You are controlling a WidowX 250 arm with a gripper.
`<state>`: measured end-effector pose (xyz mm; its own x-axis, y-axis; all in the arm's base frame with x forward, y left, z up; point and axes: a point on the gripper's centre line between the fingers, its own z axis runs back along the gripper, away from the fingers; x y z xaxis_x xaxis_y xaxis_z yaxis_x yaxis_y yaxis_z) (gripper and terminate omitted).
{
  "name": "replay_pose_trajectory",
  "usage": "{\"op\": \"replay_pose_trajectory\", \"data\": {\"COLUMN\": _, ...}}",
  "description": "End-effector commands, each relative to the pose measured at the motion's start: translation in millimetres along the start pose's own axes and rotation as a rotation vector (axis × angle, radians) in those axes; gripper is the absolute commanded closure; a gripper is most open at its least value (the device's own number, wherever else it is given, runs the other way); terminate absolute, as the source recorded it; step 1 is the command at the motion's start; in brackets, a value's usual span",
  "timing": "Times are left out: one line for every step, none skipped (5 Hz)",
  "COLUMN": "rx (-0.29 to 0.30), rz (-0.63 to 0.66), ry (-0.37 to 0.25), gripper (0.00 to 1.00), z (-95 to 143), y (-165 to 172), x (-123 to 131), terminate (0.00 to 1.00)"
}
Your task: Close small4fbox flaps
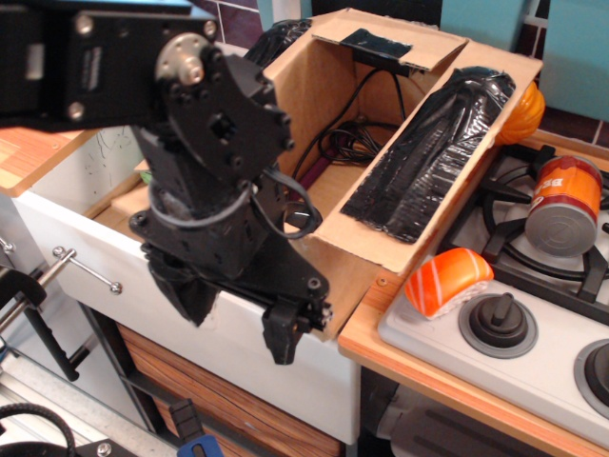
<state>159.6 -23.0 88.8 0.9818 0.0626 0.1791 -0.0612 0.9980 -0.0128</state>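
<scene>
The small4fbox is a brown cardboard box, open, with black cables inside. Its long right flap, mostly covered in shiny black tape, leans outward over the stove edge. The far flap with a small black patch stands up and tilts back. The left flap shows only as a dark taped edge behind my arm. The near flap is hidden by my arm. My black gripper points down in front of the box's near left corner, its fingers apart and holding nothing.
An orange can lies on the stove burner. A salmon sushi toy sits at the stove's near corner by a knob. An orange pumpkin is behind the taped flap. A white drawer with a metal handle is at the left.
</scene>
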Motion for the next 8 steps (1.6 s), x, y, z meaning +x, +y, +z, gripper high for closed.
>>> {"op": "replay_pose_trajectory", "data": {"rx": 0.022, "rz": -0.062, "ry": -0.044, "gripper": 0.00, "z": 26, "y": 2, "x": 20, "terminate": 0.00}}
{"op": "replay_pose_trajectory", "data": {"rx": 0.021, "rz": -0.096, "ry": -0.041, "gripper": 0.00, "z": 34, "y": 7, "x": 30, "terminate": 0.00}}
{"op": "replay_pose_trajectory", "data": {"rx": 0.033, "rz": -0.129, "ry": -0.059, "gripper": 0.00, "z": 39, "y": 9, "x": 40, "terminate": 0.00}}
{"op": "replay_pose_trajectory", "data": {"rx": 0.013, "rz": -0.161, "ry": -0.072, "gripper": 0.00, "z": 35, "y": 13, "x": 54, "terminate": 0.00}}
{"op": "replay_pose_trajectory", "data": {"rx": 0.018, "rz": -0.186, "ry": -0.083, "gripper": 0.00, "z": 39, "y": 11, "x": 70, "terminate": 0.00}}
{"op": "replay_pose_trajectory", "data": {"rx": 0.013, "rz": -0.197, "ry": -0.095, "gripper": 0.00, "z": 38, "y": 7, "x": 84, "terminate": 0.00}}
{"op": "replay_pose_trajectory", "data": {"rx": -0.008, "rz": -0.206, "ry": -0.094, "gripper": 0.00, "z": 36, "y": 1, "x": 96, "terminate": 0.00}}
{"op": "replay_pose_trajectory", "data": {"rx": -0.060, "rz": -0.204, "ry": -0.090, "gripper": 0.00, "z": 22, "y": -2, "x": 105, "terminate": 0.00}}
